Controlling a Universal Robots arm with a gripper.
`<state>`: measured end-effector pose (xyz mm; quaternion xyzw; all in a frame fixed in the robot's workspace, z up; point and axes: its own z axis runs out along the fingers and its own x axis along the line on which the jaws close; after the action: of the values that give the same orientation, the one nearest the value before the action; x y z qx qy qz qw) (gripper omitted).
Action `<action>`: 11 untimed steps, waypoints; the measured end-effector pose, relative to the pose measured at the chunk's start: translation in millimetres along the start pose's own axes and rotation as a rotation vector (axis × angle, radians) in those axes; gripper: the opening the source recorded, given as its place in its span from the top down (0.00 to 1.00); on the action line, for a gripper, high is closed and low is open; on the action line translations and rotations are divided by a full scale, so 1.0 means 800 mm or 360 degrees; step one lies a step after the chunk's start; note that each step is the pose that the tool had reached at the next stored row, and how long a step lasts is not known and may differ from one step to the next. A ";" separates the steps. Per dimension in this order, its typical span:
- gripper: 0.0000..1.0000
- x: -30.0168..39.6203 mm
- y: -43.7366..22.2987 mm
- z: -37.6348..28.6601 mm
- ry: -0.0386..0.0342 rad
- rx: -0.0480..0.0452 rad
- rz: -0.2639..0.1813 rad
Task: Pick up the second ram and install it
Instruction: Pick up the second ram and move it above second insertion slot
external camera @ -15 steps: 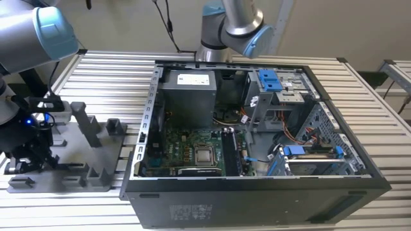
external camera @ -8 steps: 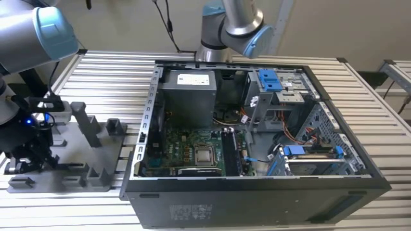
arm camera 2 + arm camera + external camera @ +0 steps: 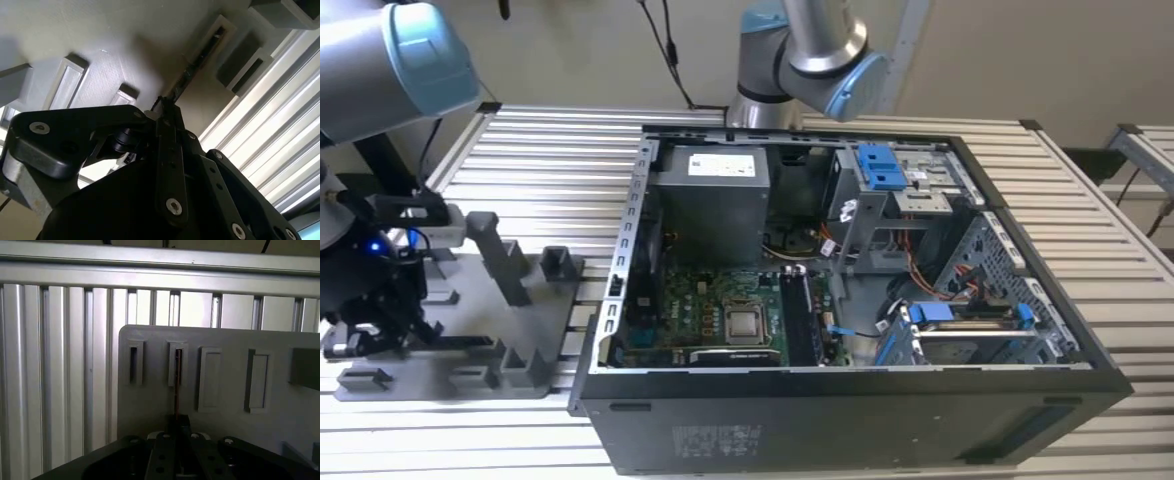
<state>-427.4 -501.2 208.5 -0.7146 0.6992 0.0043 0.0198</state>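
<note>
- second ram upright, edge-on in a narrow slot of the grey tray, second slot from a tray corner
- pincer clenched on its upper edge
- grey tray near the worktop edge at the exterior view's left, beside the open computer case

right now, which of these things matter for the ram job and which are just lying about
In the job: second ram standing in a slot; claw at it; grey tray; open computer case.
Lying about: blue drive latches; power supply; tray post.
</note>
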 end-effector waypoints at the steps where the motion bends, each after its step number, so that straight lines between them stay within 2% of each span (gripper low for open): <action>1: 0.86 -0.0001 0.0000 -0.0020 0.0000 0.0000 0.0000; 11: 0.86 -0.0005 -0.0004 -0.0153 0.0002 0.0000 0.0000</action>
<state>-427.4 -501.2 220.7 -0.7147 0.6992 0.0039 0.0193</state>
